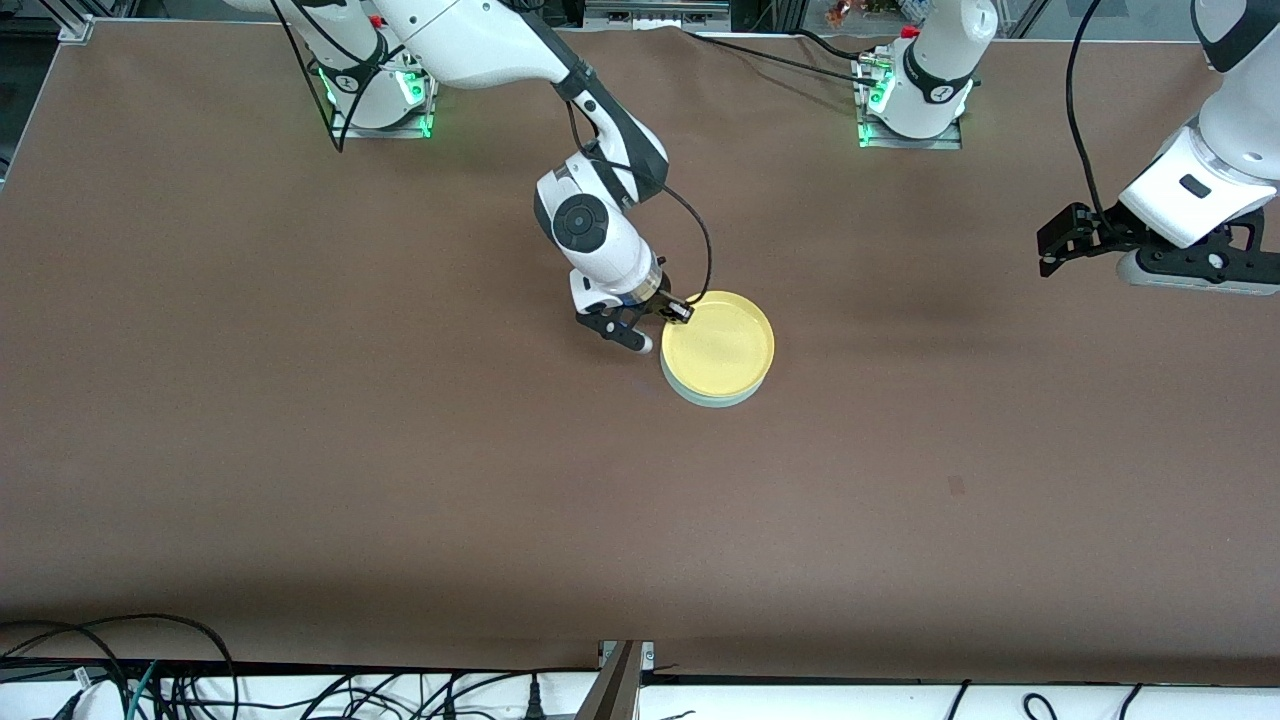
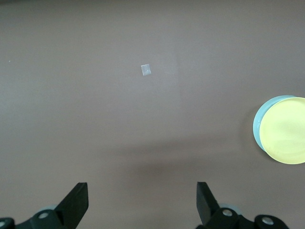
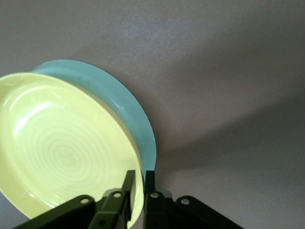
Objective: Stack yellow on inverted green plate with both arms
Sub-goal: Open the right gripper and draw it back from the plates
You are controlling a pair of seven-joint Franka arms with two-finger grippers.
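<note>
The yellow plate (image 1: 718, 347) rests upright on the inverted pale green plate (image 1: 715, 398) at the table's middle; only the green plate's rim shows under it. My right gripper (image 1: 680, 312) is shut on the yellow plate's rim on the side toward the right arm's base, one finger inside and one outside. The right wrist view shows the yellow plate (image 3: 62, 152), the green plate (image 3: 124, 105) under it, and my right gripper (image 3: 138, 186) clamping the rim. My left gripper (image 1: 1050, 245) waits open and empty, raised over the left arm's end of the table. The left wrist view shows both plates, yellow (image 2: 286, 136) and green (image 2: 257, 125), well away from my left gripper (image 2: 142, 200).
The brown table (image 1: 300, 450) carries a small pale tape patch (image 2: 146, 70). The arm bases (image 1: 380, 95) stand along the edge farthest from the front camera. Cables (image 1: 150, 670) lie past the nearest edge.
</note>
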